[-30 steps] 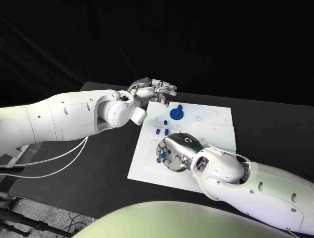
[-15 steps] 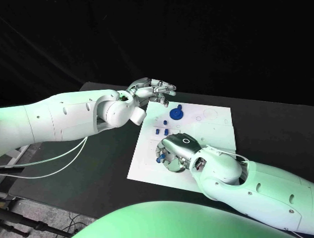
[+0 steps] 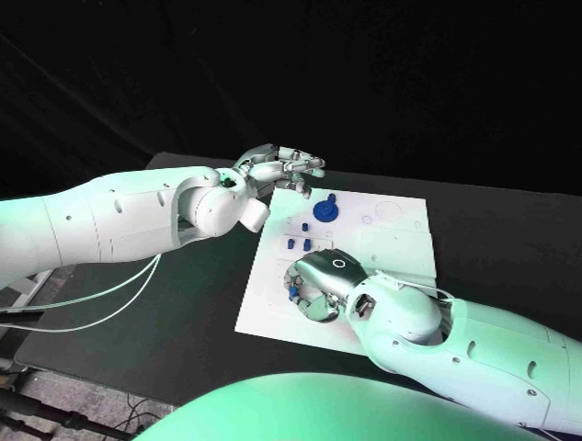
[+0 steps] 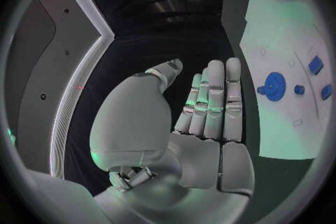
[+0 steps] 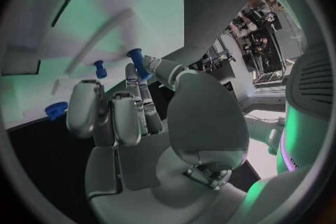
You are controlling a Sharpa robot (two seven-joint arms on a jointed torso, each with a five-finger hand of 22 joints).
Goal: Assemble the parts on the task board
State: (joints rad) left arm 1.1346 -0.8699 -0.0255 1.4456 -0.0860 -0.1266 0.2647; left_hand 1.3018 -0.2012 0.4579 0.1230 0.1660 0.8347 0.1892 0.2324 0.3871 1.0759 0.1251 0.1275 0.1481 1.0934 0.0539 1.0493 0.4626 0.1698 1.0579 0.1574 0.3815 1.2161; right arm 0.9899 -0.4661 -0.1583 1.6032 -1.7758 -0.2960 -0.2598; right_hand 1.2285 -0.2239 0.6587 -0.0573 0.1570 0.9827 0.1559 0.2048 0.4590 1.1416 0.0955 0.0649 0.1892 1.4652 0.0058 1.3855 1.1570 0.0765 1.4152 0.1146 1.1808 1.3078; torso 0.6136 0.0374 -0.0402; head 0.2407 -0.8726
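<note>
Over the near part of the task board (image 3: pixel 271 308), the right hand (image 3: pixel 320 285) hangs with a small blue peg (image 5: pixel 139 63) pinched at its fingers (image 5: pixel 133 81), the peg's far end well clear of the white plate and a second small blue part (image 5: pixel 100 69) just beside it. Farther up the board sit a few small blue blocks (image 3: pixel 299 243) and then the round blue gear (image 3: pixel 326 210). At the board's far left corner, above the black bench (image 3: pixel 503 239), the left hand (image 3: pixel 280 168) hovers holding nothing, its fingers (image 4: pixel 215 95) straight and side by side, apart from the gear.

The head camera looked down on the task board (image 3: pixel 370 241); each wrist camera sat close behind its own hand — both also caught that board (image 4: pixel 280 39) (image 5: pixel 98 5).
</note>
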